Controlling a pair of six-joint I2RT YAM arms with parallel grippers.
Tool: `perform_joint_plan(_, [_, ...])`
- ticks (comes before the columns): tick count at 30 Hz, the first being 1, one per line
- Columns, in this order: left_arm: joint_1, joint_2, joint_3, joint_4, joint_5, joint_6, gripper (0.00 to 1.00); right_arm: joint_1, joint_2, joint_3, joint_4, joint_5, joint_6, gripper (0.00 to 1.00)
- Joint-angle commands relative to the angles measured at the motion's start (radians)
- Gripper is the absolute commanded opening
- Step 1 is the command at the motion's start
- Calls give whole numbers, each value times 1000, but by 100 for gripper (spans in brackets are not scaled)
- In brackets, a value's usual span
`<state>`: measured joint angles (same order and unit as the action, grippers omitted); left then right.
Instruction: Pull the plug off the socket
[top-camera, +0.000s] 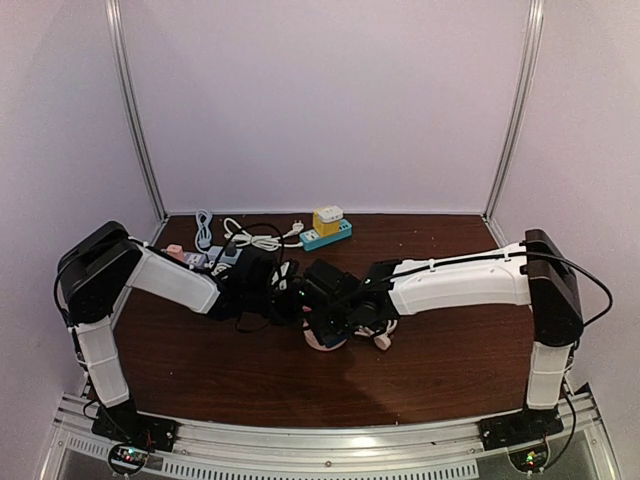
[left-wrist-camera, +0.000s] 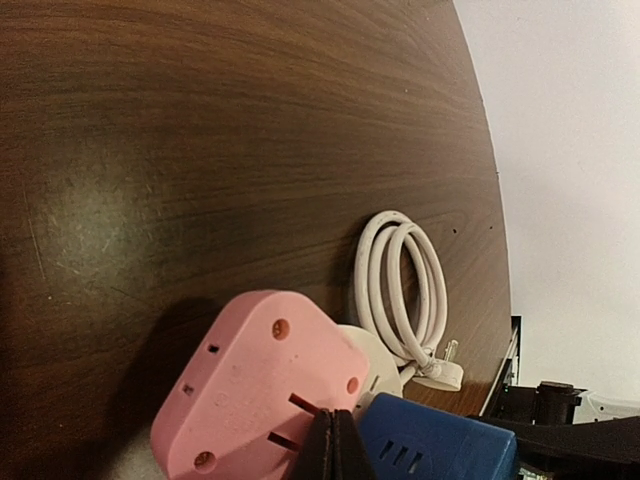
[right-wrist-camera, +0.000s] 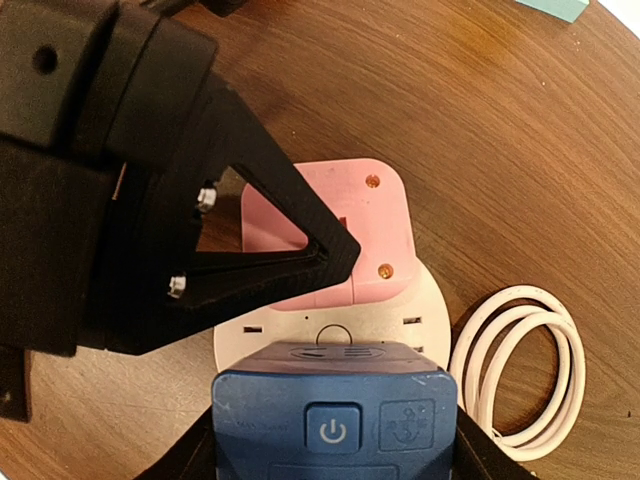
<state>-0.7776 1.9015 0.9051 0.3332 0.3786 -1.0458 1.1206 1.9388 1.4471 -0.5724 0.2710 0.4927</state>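
Presses shut left fingers (left-wrist-camera: 335, 450) against the pink plug (left-wrist-camera: 250, 390); clamps right fingers (right-wrist-camera: 185, 452) around the blue plug (right-wrist-camera: 335, 400) on the round white socket (right-wrist-camera: 400, 325), coiled cable (right-wrist-camera: 520, 370) just beside.

A blue plug (right-wrist-camera: 335, 410) and a pink plug (right-wrist-camera: 372, 230) sit side by side in the round white socket (right-wrist-camera: 325, 332). The socket lies flat, face up.

Overhead, the white socket (top-camera: 325, 343) at the middle of the table (top-camera: 450, 370) is all but buried under the left arm (top-camera: 170, 280) and right arm (top-camera: 460, 280). On the right wrist view, the left gripper (right-wrist-camera: 345, 250) blocks the pink plug's (right-wrist-camera: 370, 230) left side. The blue plug (right-wrist-camera: 335, 410) runs off the bottom edge, lower part unseen.
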Motion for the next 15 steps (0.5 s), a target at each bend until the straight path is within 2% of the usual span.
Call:
perform_joint_plan(1, [-8, 113, -100, -421, -86, -1, 0, -20, -52, 20, 45, 183, -6, 21])
perform_joint_plan(5, [-8, 112, -102, -432, -95, 1, 0, -70, -121, -48, 115, 88, 27, 21])
perform_joint_plan(15, [-9, 113, -87, -462, -118, 10, 0, -146, -158, -64, 118, -101, 101, 20])
